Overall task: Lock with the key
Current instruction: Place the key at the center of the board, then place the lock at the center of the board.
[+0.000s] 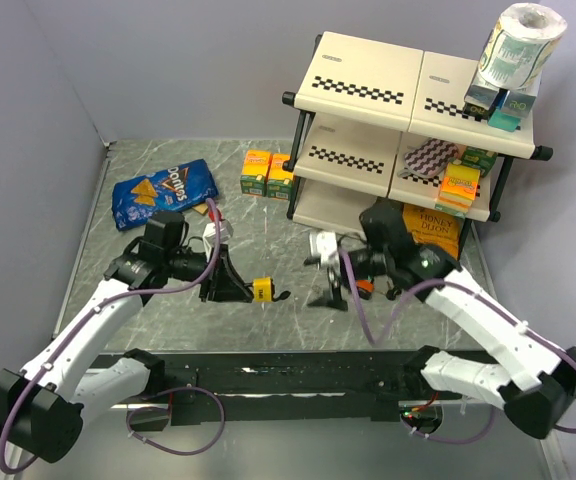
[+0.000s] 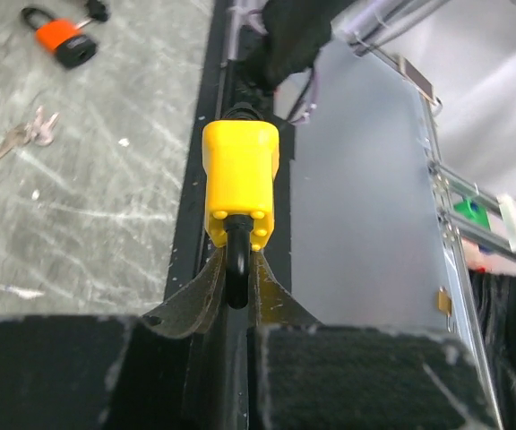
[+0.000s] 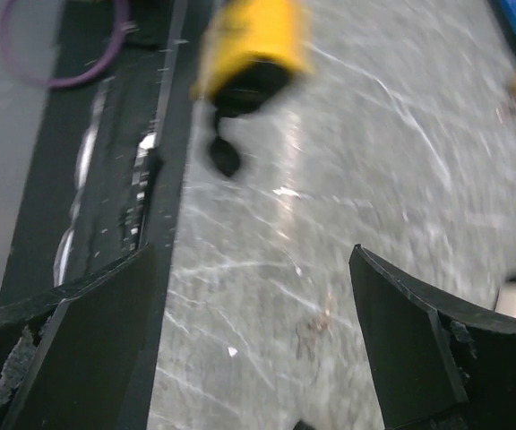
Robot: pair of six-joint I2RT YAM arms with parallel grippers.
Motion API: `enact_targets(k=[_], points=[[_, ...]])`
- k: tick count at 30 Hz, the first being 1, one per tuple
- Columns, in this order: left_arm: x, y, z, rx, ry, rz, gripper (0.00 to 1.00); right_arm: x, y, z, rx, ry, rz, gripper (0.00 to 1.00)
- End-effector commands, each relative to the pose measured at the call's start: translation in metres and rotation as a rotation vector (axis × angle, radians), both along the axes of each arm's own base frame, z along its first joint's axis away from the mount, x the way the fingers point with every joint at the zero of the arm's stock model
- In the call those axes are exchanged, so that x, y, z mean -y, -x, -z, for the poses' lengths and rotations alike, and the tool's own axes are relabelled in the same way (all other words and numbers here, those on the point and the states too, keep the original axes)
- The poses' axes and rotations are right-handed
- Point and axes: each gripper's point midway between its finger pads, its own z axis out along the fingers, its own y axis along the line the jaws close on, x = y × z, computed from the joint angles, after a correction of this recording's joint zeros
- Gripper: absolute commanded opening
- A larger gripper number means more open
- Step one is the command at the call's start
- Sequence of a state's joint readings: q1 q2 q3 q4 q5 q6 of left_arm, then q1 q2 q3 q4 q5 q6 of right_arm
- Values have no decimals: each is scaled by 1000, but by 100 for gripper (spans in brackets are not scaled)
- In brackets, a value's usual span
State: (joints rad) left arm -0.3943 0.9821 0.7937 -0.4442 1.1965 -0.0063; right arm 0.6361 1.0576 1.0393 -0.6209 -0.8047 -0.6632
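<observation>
The left arm (image 1: 98, 320) has its jaws pinching the black shackle (image 2: 236, 260) of the yellow padlock (image 2: 240, 179) toward the middle of the counter's (image 1: 268, 215) near edge, body outward, likely so the keyhole faces the right arm (image 1: 488, 330). A dark key (image 3: 225, 154) sits in that keyhole; the right jaws stand spread near it, gripping nothing. At the far right corner the shelf rack (image 1: 363, 85) holds boxes, with a paper roll (image 1: 530, 25) on top
</observation>
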Motion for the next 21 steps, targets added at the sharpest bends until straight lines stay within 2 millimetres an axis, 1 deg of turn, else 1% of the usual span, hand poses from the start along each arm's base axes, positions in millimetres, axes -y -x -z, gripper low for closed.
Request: enact_targets(k=[1, 4, 7, 8, 12, 17, 21], points=[[-1, 22, -29, 118, 97, 170, 1, -9, 29, -5, 209, -4, -151, 95], [1, 30, -31, 125, 89, 198, 1, -18, 34, -14, 240, -20, -171, 96], [4, 37, -32, 128, 90, 225, 1, -27, 34, -19, 227, -14, -165, 96], [5, 39, -31, 125, 91, 227, 1, -29, 34, -25, 220, -22, -160, 95], [9, 41, -35, 142, 108, 232, 1, -39, 41, -33, 206, -42, -181, 94], [11, 46, -34, 131, 103, 241, 1, -48, 48, -45, 215, -74, -200, 89], [13, 49, -35, 138, 104, 248, 1, -53, 55, -51, 210, -92, -223, 84]])
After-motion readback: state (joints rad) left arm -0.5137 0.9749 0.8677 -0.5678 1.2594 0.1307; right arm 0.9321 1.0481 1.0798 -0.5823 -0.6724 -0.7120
